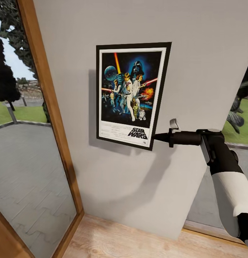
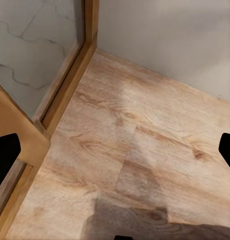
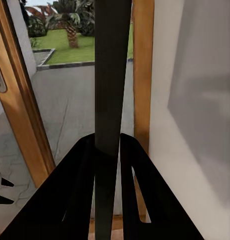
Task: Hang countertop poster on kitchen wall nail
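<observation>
The Star Wars poster, black-framed with a white border, stands upright and slightly tilted, held a little off the pale grey wall. My right gripper reaches in from the right and is shut on the poster's lower right edge. In the right wrist view the poster shows edge-on as a dark strip pinched between the black fingers. My left gripper hangs open over the wooden floor, with nothing between its fingertips. No wall nail can be made out; the poster may cover it. The kitchen countertop is out of view.
A wood-framed glass door borders the wall on the left, with paving and grass outside. Another window lies right of the wall behind my right arm. Light wooden floor runs along the wall's foot.
</observation>
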`<state>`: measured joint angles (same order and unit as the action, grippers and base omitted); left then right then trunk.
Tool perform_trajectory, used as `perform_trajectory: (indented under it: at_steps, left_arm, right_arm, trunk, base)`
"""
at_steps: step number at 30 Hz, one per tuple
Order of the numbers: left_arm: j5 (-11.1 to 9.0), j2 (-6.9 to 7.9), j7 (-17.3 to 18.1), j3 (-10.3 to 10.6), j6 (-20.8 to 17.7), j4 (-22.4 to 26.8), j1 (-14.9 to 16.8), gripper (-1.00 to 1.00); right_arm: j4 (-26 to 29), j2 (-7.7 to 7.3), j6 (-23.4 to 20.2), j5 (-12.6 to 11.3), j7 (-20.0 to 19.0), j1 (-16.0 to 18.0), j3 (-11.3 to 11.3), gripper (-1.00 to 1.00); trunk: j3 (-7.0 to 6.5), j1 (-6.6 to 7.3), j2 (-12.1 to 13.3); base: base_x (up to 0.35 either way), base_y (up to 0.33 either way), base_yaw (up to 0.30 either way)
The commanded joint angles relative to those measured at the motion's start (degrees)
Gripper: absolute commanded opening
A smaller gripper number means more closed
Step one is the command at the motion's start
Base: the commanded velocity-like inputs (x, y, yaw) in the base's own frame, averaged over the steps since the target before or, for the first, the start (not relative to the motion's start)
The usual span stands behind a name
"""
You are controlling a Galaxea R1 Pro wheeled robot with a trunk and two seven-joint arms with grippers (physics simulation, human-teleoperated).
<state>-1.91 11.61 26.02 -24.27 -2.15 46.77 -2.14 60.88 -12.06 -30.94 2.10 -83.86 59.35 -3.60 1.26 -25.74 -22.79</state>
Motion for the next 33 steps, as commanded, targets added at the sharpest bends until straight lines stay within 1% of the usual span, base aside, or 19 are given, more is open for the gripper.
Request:
perform_trajectory:
  at_steps: [1,5,12,33]
  left_arm:
    - [-0.2,-0.01,0.3,-0.1,-0.2,0.1,0.0,1.00]
    - [-0.2,-0.01,0.3,-0.1,-0.2,0.1,0.0,1.00]
    - [-0.2,0.10,0.3,-0.1,-0.2,0.1,0.0,1.00]
    - [-0.2,0.25,0.3,-0.2,-0.2,0.1,0.0,1.00]
  right_arm:
    - [0.0,0.02,-0.8,0.2,-0.4,0.1,-0.1,-1.00]
    - [0.0,0.02,-0.8,0.2,-0.4,0.1,-0.1,-1.00]
    - [0.1,0.02,-0.8,0.2,-0.4,0.1,-0.1,-1.00]
    - [-0.1,0.02,-0.7,0.2,-0.4,0.1,-0.1,-1.00]
  trunk:
    - [0.12,-0.04,-0.1]
    - [0.12,-0.04,-0.1]
    - [0.12,-0.04,-0.1]
    - [0.12,-0.04,-0.1]
  base:
    - [0.000,0.000,0.000]
    - [0.016,0.000,0.000]
    - [0.145,0.000,0.000]
    - [0.050,0.000,0.000]
